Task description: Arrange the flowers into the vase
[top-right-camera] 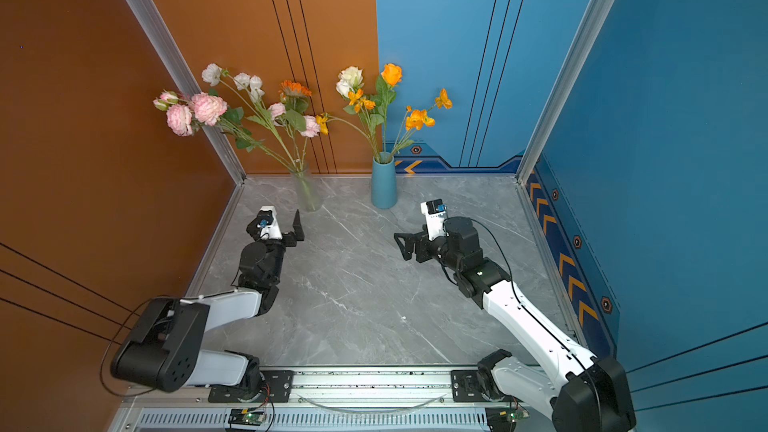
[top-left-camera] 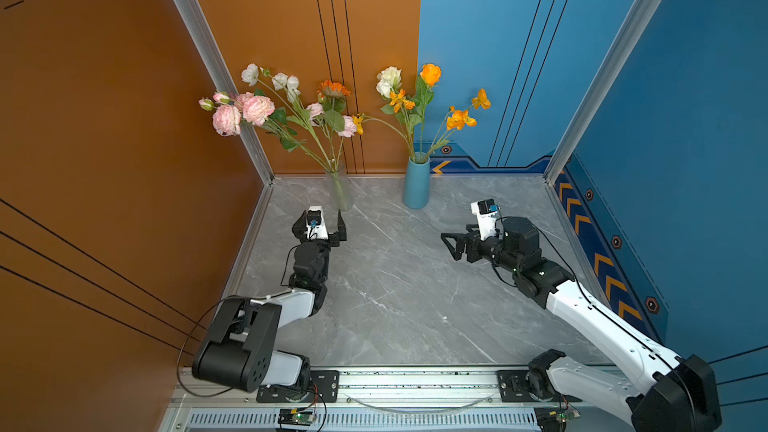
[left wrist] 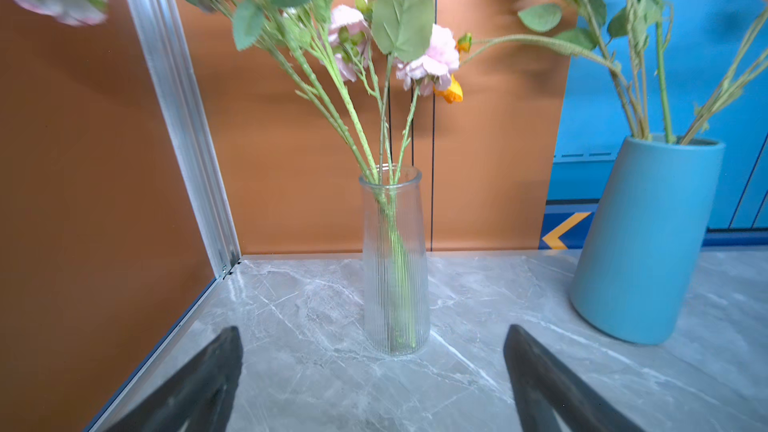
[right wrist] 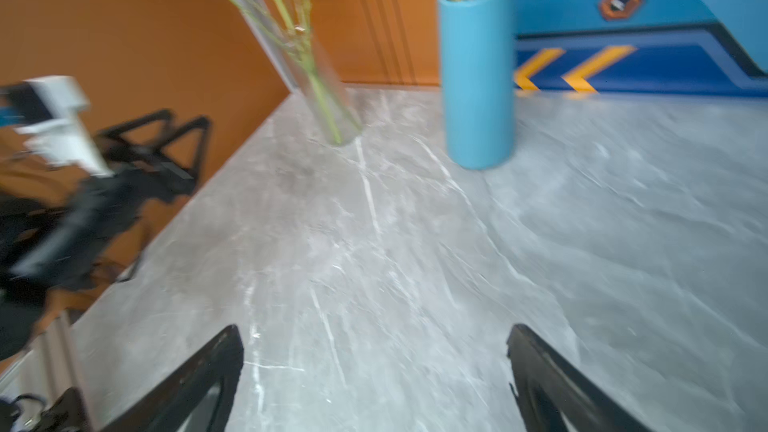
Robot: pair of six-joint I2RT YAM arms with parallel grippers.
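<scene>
**TIP-OVER RISK AT 2 VASES**

Left gripper point(top-left-camera: 322, 218), right gripper point(top-left-camera: 449, 246): jaws fully spread, empty. Flowers point(top-left-camera: 257, 110): seated at far edge in glass vase point(top-left-camera: 340, 195) and blue vase point(top-left-camera: 416, 187). Avoid forward drift of left gripper: likely to topple the top-heavy glass vase.

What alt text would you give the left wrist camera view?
A clear ribbed glass vase of pink and orange flowers stands upright on a grey marble table, ahead of the open left gripper. A blue vase, also holding flowers, stands beside it, not touching.
</scene>
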